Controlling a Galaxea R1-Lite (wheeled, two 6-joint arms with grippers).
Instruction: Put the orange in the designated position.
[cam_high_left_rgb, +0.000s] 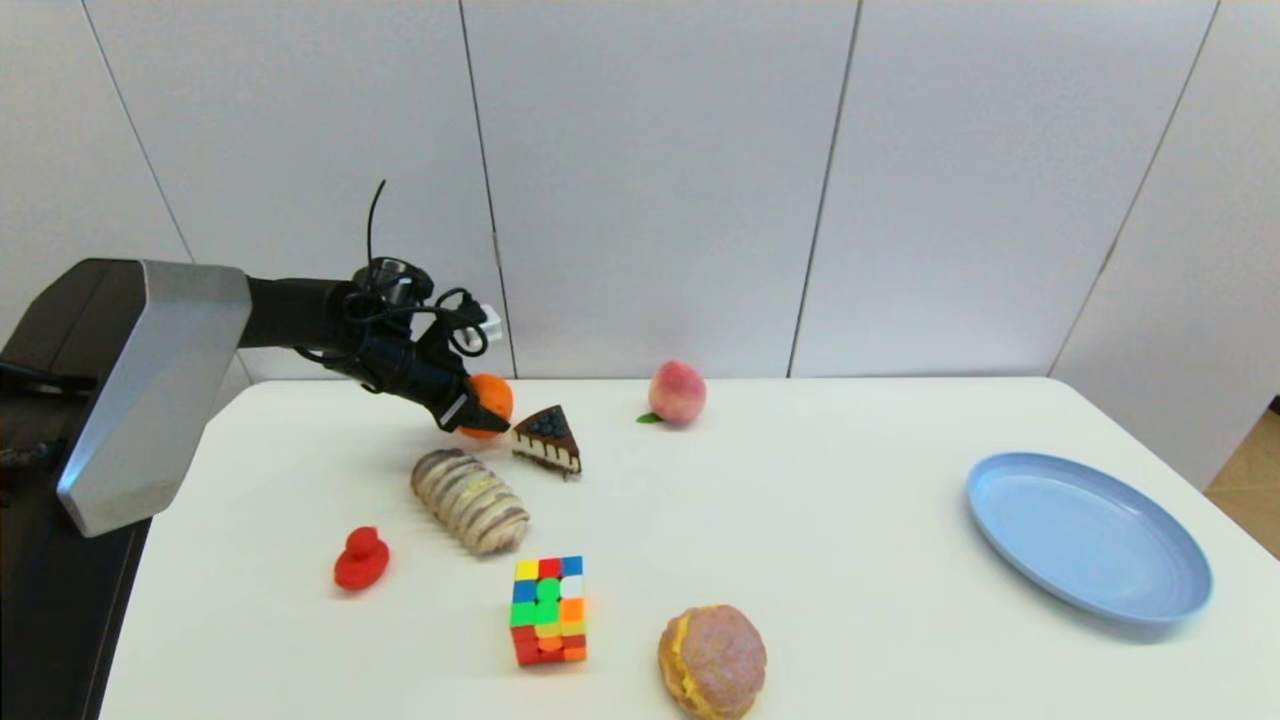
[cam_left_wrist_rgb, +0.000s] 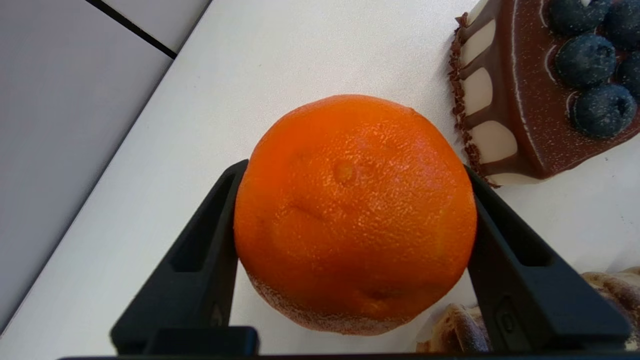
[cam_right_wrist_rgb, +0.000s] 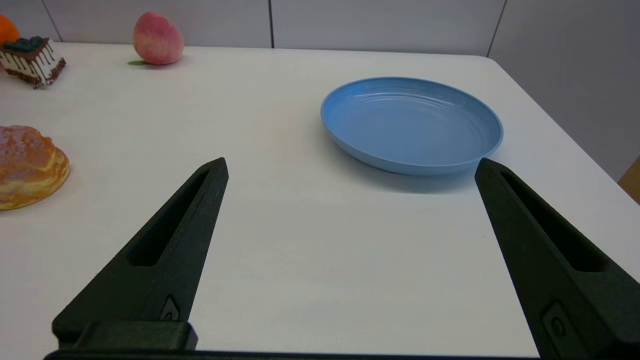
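The orange (cam_high_left_rgb: 489, 400) is at the back left of the white table, just left of the cake slice (cam_high_left_rgb: 548, 438). My left gripper (cam_high_left_rgb: 487, 416) reaches in from the left and is opening around the orange. In the left wrist view the orange (cam_left_wrist_rgb: 355, 215) fills the space between the two black fingers (cam_left_wrist_rgb: 200, 250), which touch its sides. No mark on the bare white tabletop (cam_high_left_rgb: 800, 520) shows a designated position. My right gripper (cam_right_wrist_rgb: 350, 165) is open over bare table near the blue plate (cam_right_wrist_rgb: 412, 122); it is out of the head view.
A striped bread roll (cam_high_left_rgb: 469, 500) and a red toy duck (cam_high_left_rgb: 361, 558) lie in front of the orange. A peach (cam_high_left_rgb: 677, 392) is at the back centre. A colour cube (cam_high_left_rgb: 549, 610), a pink bun (cam_high_left_rgb: 712, 660) and the light-blue plate (cam_high_left_rgb: 1088, 535) are nearer.
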